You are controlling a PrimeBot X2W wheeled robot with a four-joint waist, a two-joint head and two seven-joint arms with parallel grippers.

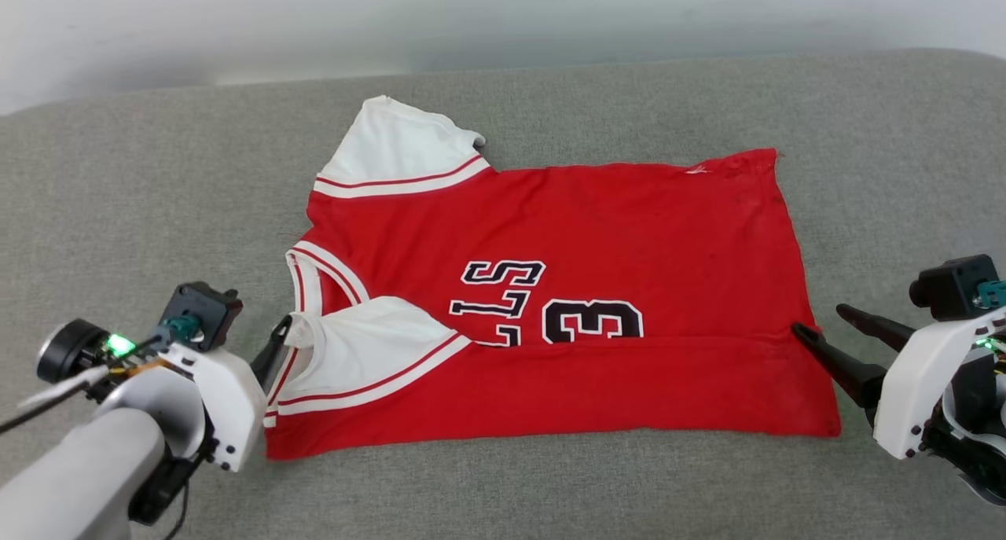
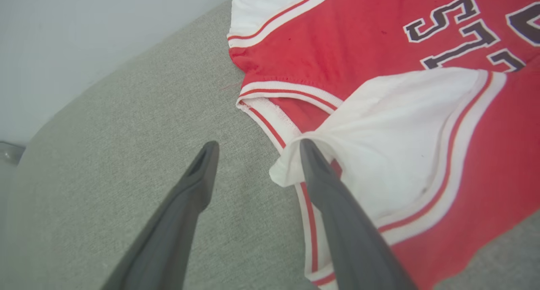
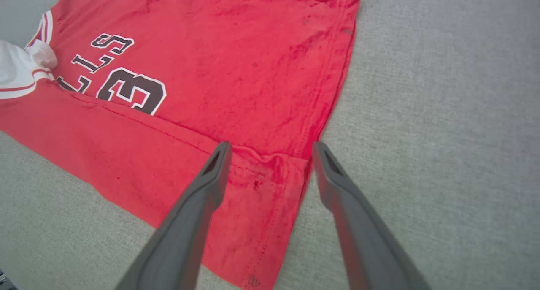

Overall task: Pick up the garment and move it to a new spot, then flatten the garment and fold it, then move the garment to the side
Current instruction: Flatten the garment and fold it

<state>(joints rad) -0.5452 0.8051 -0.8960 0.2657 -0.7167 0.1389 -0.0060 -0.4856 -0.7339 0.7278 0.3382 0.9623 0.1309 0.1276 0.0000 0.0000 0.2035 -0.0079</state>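
Garment (image 1: pixel 550 233) lies flat at centre of the head view on the grey woven surface (image 1: pixel 141 210), neck toward frame left, hem (image 1: pixel 792 233) toward frame right. Its lower long edge is turned up as a flap (image 1: pixel 597 383) that covers the bottom of the lettering (image 1: pixel 503 292); of the number I read only a 3. Lower sleeve (image 1: pixel 377 336) lies on top of the red. Upper sleeve (image 1: pixel 397 143) juts out at upper left, unfolded.

Left gripper (image 2: pixel 257 145): fingers spread, holding nothing. In its wrist view 1 tip sits at the loose corner of the lower sleeve, touching or just over it; I cannot tell which. Right gripper (image 1: pixel 820 320): spread, empty, its 2 tips either side of the hem where the flap begins.

Risks, my judgement:
1. Left tip snags the sleeve corner on pulling away; the sleeve drags and the flap opens.
2. Right tip catches the doubled hem seam; same result at that end.
3. Next pinch takes 1 layer instead of 2, so the fold shears.
4. Upper sleeve left out gives a lopsided packet.

Materials: thin matte red knit, faintly mottled, limp. White trim with red stripes. Stitched hem puckers at the fold. The surface is a coarse, soft-looking weave, likely grippy enough to hold cloth back when dragged. Fingers are long, dark, tapered and smooth.
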